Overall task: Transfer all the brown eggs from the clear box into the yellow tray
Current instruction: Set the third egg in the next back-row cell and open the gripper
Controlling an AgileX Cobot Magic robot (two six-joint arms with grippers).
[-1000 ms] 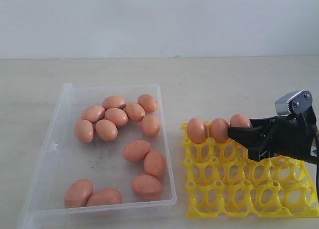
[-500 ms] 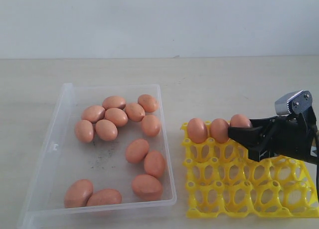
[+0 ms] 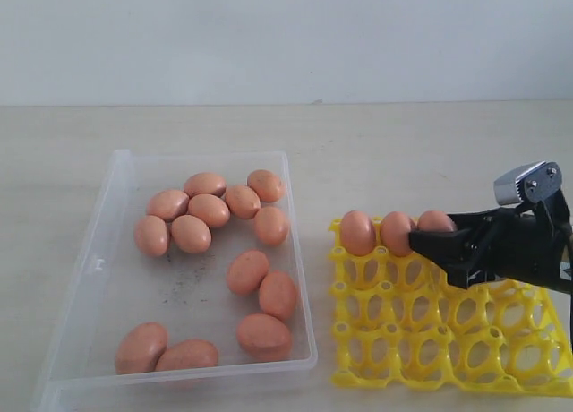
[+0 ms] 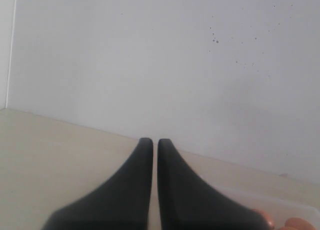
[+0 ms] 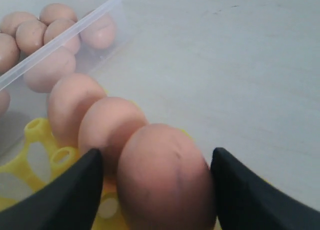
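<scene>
Several brown eggs [image 3: 210,210] lie in the clear box [image 3: 116,251] on the left. The yellow tray [image 3: 430,340] on the right holds three eggs in its back row: one [image 3: 357,232], a second [image 3: 396,232] and a third [image 3: 435,221]. My right gripper [image 3: 430,239] straddles the third egg [image 5: 165,180], open, with a small gap on each side of it. My left gripper [image 4: 151,142] is shut with nothing in it and hangs above the table near the box rim [image 4: 280,202]. It does not show in the exterior view.
The box and tray stand side by side on a pale wooden table [image 3: 403,152] with a white wall behind. The box's long wall [image 5: 65,40] runs close to the tray's corner [image 5: 37,132]. Dark smudges [image 3: 183,287] mark the box floor.
My right gripper's jaws have spread apart off the third egg, which now rests in its cup. The tray and its eggs nudged slightly. The left gripper has not visibly moved.
</scene>
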